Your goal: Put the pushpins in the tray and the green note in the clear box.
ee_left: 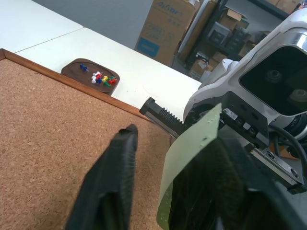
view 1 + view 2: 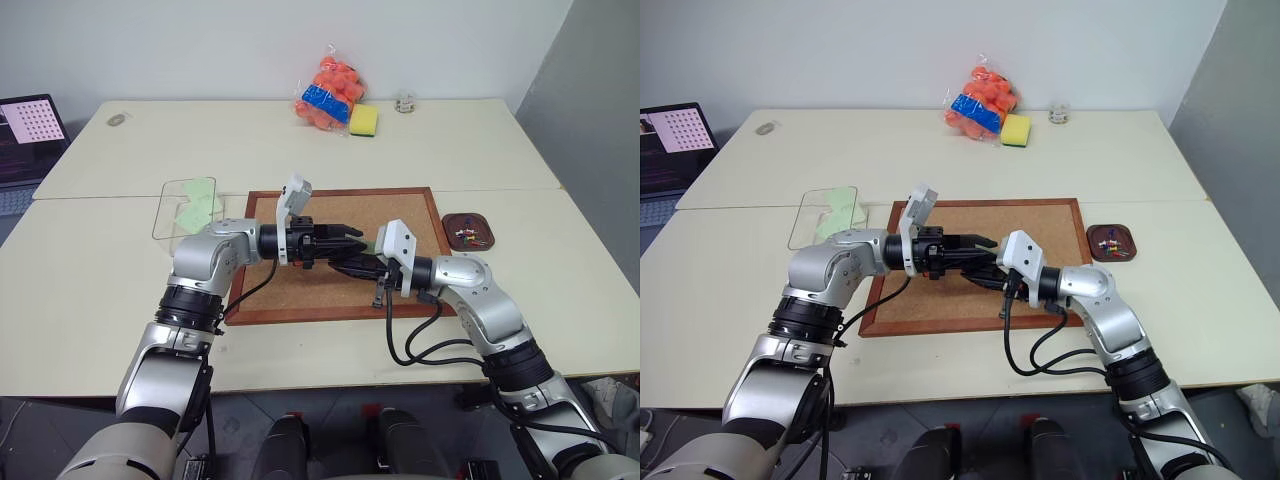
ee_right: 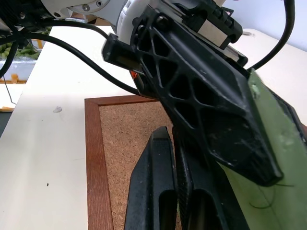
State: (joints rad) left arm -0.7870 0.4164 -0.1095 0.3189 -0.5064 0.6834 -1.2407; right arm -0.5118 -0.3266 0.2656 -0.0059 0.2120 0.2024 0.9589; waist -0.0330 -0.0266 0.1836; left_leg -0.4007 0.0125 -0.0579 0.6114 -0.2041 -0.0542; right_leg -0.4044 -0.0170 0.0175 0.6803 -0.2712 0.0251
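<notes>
Both grippers meet over the corkboard. My right gripper points left and is shut on the green note, a pale green slip that stands on edge. My left gripper points right and its jaws straddle the note. The note lies against one left finger, with a gap to the other finger, so the left gripper is open. The tray sits right of the board with several coloured pushpins in it. The clear box stands left of the board with pale green paper inside.
The wood-framed corkboard lies mid-table under both grippers. A bag of orange balls, a yellow sponge and a small glass object sit at the far edge. A laptop stands at far left.
</notes>
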